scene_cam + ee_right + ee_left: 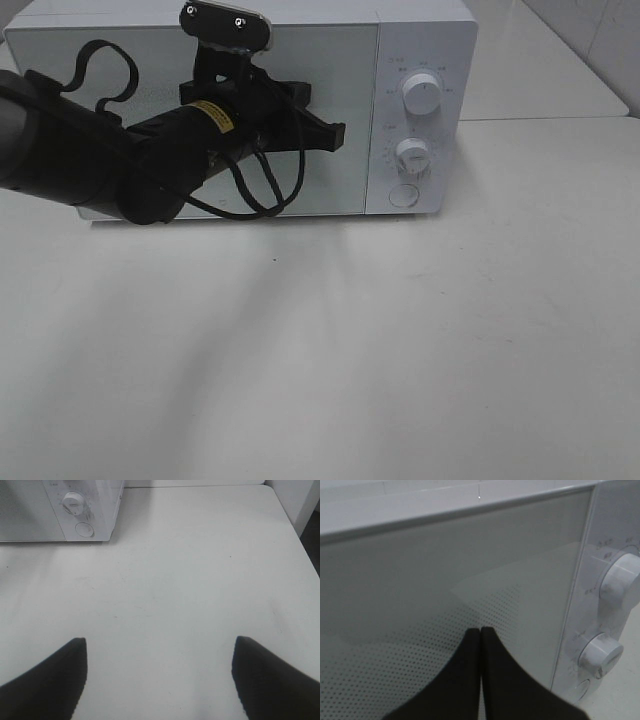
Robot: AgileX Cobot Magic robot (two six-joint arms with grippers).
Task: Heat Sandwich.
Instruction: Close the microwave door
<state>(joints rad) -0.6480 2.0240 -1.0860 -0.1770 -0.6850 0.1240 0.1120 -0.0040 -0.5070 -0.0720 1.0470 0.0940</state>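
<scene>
The white table stretches across the foreground. The right gripper hangs above it, jaws spread wide with only tabletop between them; this gripper shows in its own wrist view alone. Further back, the dark left arm reaches in from the left of the high view, with a black cable looping beneath its wrist. The left gripper points at the front of the white microwave. Its jaws are pressed together tip to tip and pinch nothing. The tips sit close to the right-hand edge of the door, near the seam with the control panel; whether they touch the door cannot be told. The door is shut, and its pale, dotted window lets nothing behind it be made out. On the panel an upper knob stands above a lower knob, and a round button sits below both. The sandwich shows in none of the views, and whether it lies inside the microwave cannot be told.
</scene>
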